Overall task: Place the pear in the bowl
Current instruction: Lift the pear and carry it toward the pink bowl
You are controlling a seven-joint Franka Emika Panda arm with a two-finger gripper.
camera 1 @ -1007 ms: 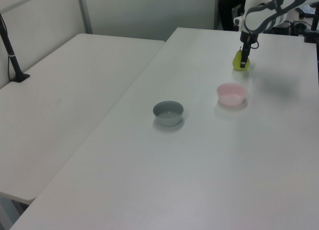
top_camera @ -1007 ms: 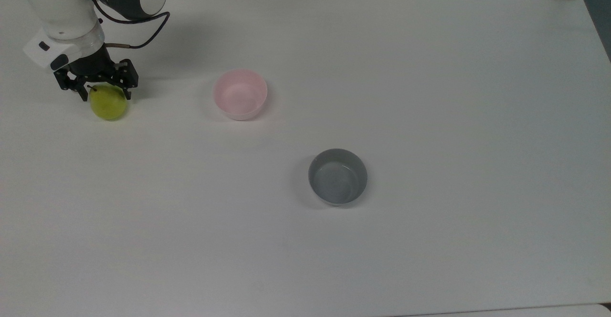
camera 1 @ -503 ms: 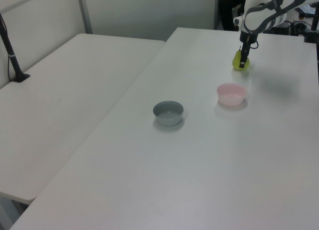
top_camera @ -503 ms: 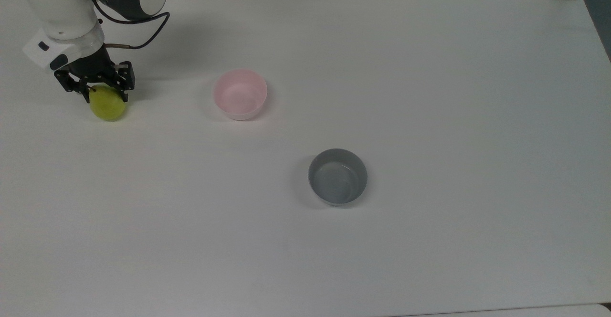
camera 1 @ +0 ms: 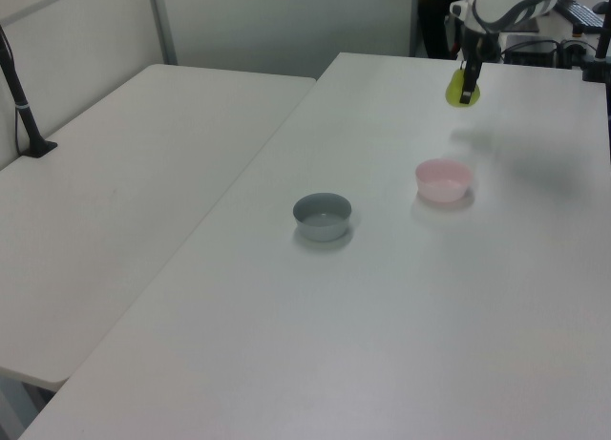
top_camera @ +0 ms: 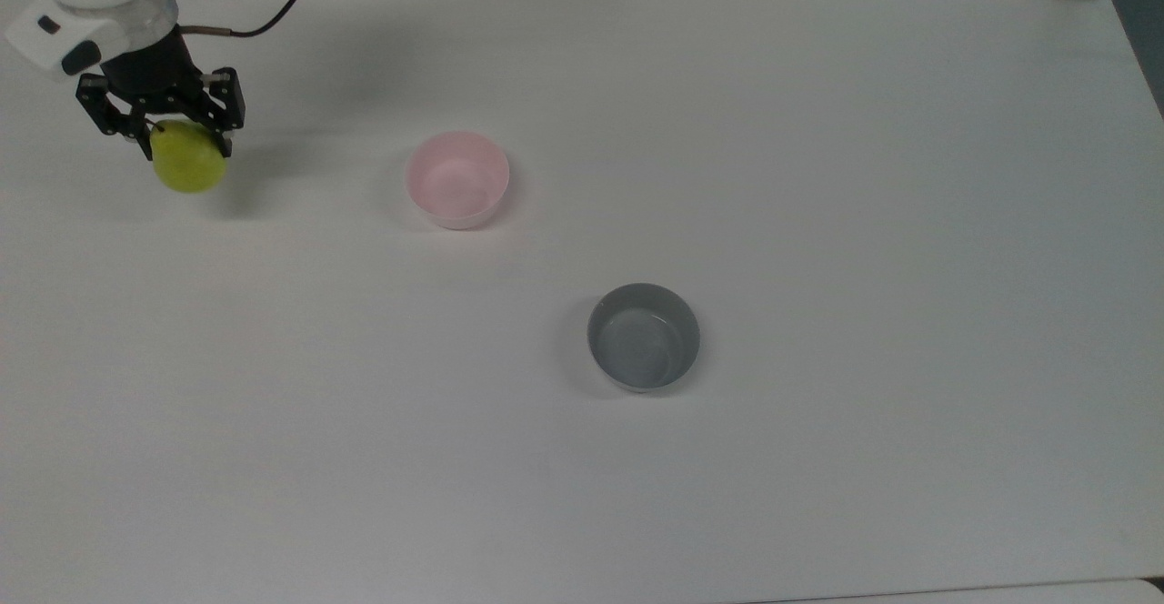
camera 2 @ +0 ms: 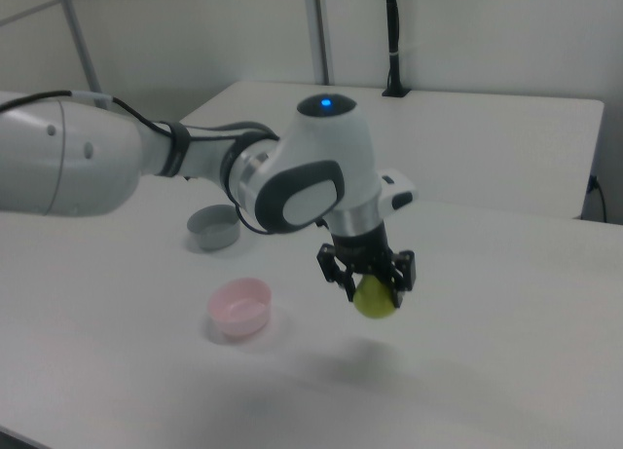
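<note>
A: Hand [top_camera: 184, 142] status: the two black fingers are clamped on the upper part of the pear [top_camera: 189, 162], one on each side. In the right view the hand [camera 2: 368, 285] points straight down and the pear [camera 2: 375, 299] hangs clear of the white surface [top_camera: 818, 176], with a faint shadow below it.

B: Pear location?

A: In the hand, in the air, at the top view's far left. In the left view the pear [camera 1: 462, 87] sits at the far end of the surface, with the hand [camera 1: 467, 89] gripping it from above.

B: Next item out from the hand?

A: The bowl [top_camera: 457, 178], pale pink, upright, nothing inside. It stands on the surface toward the top view's right of the pear, well apart from it. In the right view the bowl [camera 2: 240, 307] is on the right view's left of the hand and lower.

B: Beyond that?

A: A grey bowl [top_camera: 644, 337], upright, nothing inside, farther toward the top view's lower right, well apart from the pink one. In the left view the grey bowl [camera 1: 323, 216] is nearer the camera than the pink bowl [camera 1: 443, 180].
</note>
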